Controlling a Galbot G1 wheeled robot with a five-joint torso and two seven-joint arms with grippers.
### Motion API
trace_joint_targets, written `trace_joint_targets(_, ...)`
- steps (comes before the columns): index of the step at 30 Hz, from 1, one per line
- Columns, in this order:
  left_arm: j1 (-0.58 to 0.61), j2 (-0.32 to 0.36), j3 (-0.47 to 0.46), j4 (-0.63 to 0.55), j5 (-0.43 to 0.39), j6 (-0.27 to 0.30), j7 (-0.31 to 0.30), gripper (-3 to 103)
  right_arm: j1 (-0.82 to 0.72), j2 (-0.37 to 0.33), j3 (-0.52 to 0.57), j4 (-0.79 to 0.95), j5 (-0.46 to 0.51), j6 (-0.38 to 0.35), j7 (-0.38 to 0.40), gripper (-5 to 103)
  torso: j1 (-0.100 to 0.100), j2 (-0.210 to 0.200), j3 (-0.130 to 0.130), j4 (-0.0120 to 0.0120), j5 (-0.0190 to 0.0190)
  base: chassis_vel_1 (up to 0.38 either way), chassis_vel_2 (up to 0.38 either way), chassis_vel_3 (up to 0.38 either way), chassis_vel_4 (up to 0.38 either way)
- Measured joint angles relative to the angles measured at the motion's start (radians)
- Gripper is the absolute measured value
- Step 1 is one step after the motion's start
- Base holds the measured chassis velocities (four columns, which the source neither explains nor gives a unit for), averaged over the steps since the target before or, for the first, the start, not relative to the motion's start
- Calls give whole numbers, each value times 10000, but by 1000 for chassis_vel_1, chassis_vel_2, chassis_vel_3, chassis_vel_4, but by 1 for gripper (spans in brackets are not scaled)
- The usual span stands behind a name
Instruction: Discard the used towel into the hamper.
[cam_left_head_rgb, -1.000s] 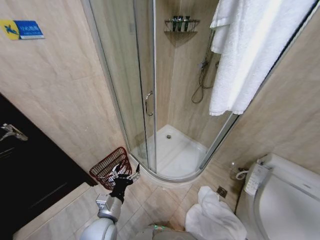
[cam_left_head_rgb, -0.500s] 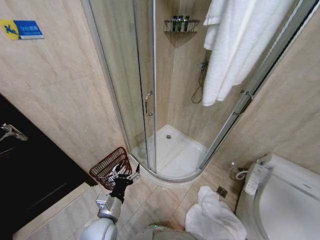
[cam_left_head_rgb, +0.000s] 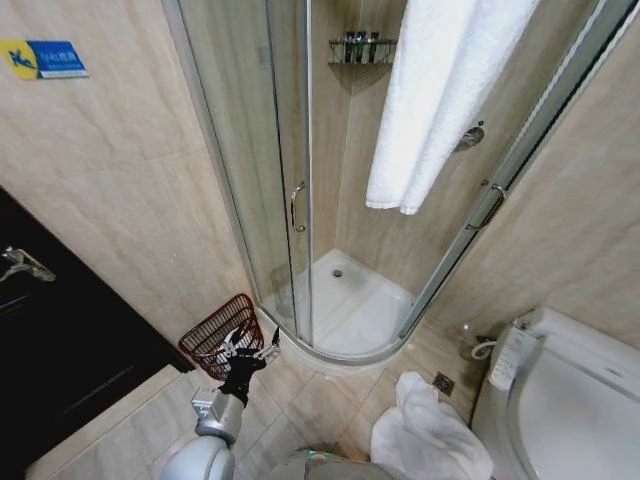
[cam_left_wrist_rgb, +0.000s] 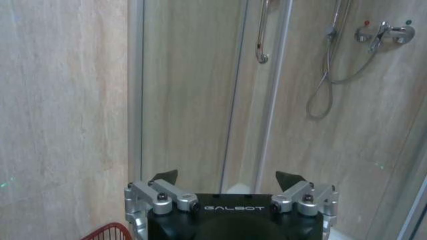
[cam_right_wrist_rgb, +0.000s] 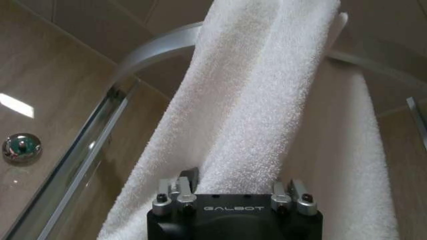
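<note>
Right gripper closing on a white towel over the shower rail; left gripper low beside the hamper.

The right gripper (cam_right_wrist_rgb: 237, 187) is closing its jaws on a fold of the white towel (cam_left_head_rgb: 440, 100), which drapes from the top of the shower enclosure (cam_left_head_rgb: 300, 200) down over its doorway. The left gripper (cam_left_head_rgb: 245, 347), jaws apart and holding nothing, hovers just beside the rim of the dark-red wire hamper (cam_left_head_rgb: 213, 335), which stands on the floor tiles between the black door (cam_left_head_rgb: 60, 350) and the shower base. Another white towel (cam_left_head_rgb: 425, 435) lies crumpled on the floor near the toilet (cam_left_head_rgb: 570, 400).
</note>
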Motion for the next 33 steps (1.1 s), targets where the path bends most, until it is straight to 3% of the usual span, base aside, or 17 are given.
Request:
trace_joint_targets(6,0,0,0,0,0,0,0,99,107,-16,-56,64,18,0,126,39,0,0,0,0,0,0,0,0,0)
trace_joint_targets(8,0,0,0,0,0,0,0,99,123,-16,-64,78,35,0,126,39,0,0,0,0,-1,0,0,0,0)
trace_joint_targets(11,0,0,0,0,0,0,0,99,189,-24,-85,98,87,0,116,27,0,0,0,0,-1,0,0,0,0)
trace_joint_targets(20,0,0,0,0,0,0,0,99,325,50,-258,242,19,75,99,8,0,0,-1,0,-1,0,0,0,0)
trace_joint_targets(33,0,0,0,0,0,0,0,99,346,77,-291,291,-12,114,80,8,0,0,-1,0,-1,0,0,0,0)
